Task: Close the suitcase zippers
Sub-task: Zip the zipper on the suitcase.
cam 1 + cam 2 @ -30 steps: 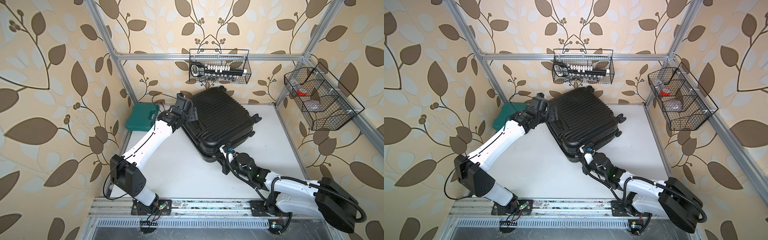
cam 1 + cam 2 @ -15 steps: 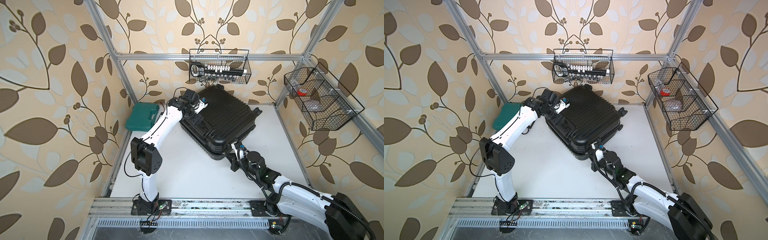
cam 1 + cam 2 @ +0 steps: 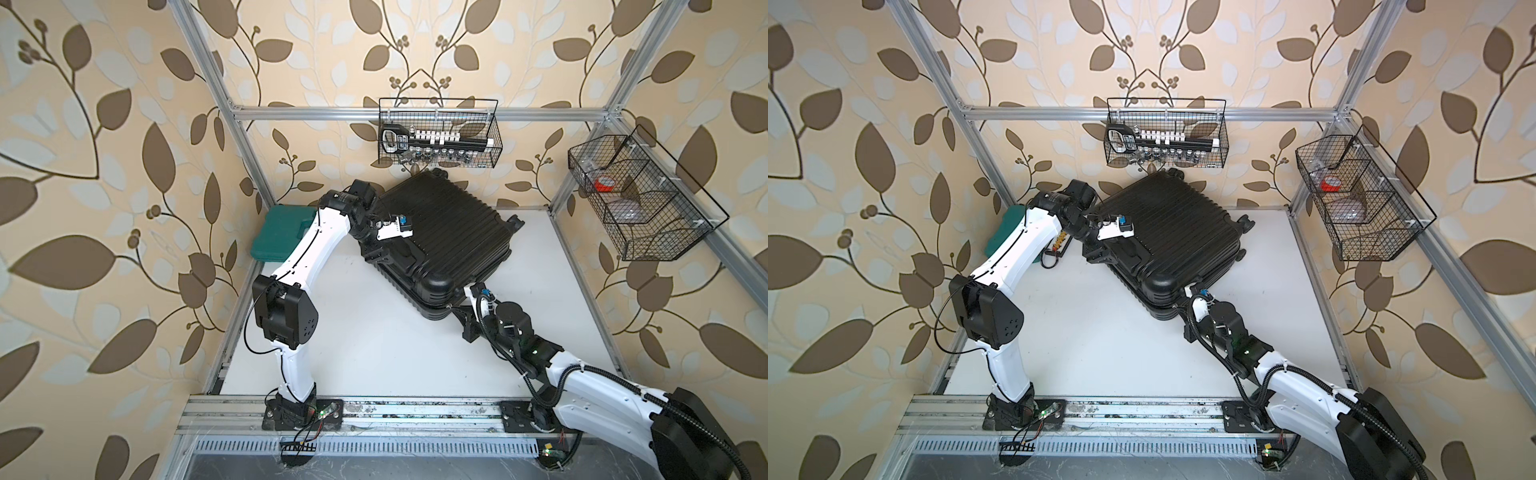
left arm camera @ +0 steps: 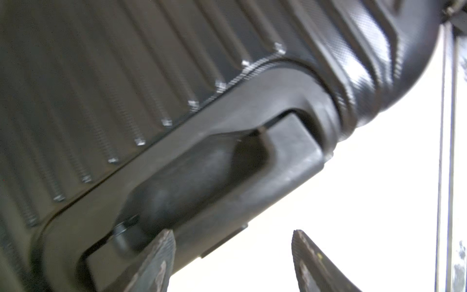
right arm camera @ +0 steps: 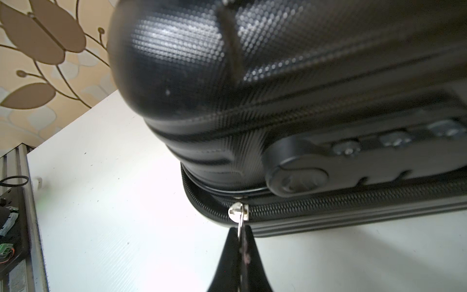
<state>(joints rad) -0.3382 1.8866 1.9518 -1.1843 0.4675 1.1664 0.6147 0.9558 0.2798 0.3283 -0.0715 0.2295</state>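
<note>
Starting nearest you, the right arm reaches in from 5 o'clock, and its right gripper [image 5: 239, 244] is pinched tight on the silver zipper pull [image 5: 238, 215] at the 6 o'clock corner of the suitcase [image 3: 440, 237]. In the right wrist view the zippers [image 5: 353, 203] look meshed from the slider toward the combination lock [image 5: 353, 161]. Round the corner on the slider's other side the two tapes stand apart. The case lies flat on the white table [image 3: 374, 345], ribbed shell up and turned diagonally. It sits past the table's middle toward 12 o'clock, with one caster wheel [image 3: 515, 222] pointing toward 2 o'clock. The left arm rises from 7 o'clock and bends over the case's 9 o'clock edge. There the left gripper [image 4: 231, 255] stands wide and holds nothing, its fingers [image 4: 156, 255] set by the moulded handle [image 4: 202, 172]. You cannot tell from the blurred wrist view whether a finger touches the handle surround. A teal tool case [image 3: 282, 232] lies at 10 o'clock, partly behind the left arm and apart from the suitcase. Farthest off, a wire basket [image 3: 438, 133] hangs on the back frame at 12 o'clock, and a second wire basket [image 3: 640, 199] hangs on the side frame at 2 o'clock.
</note>
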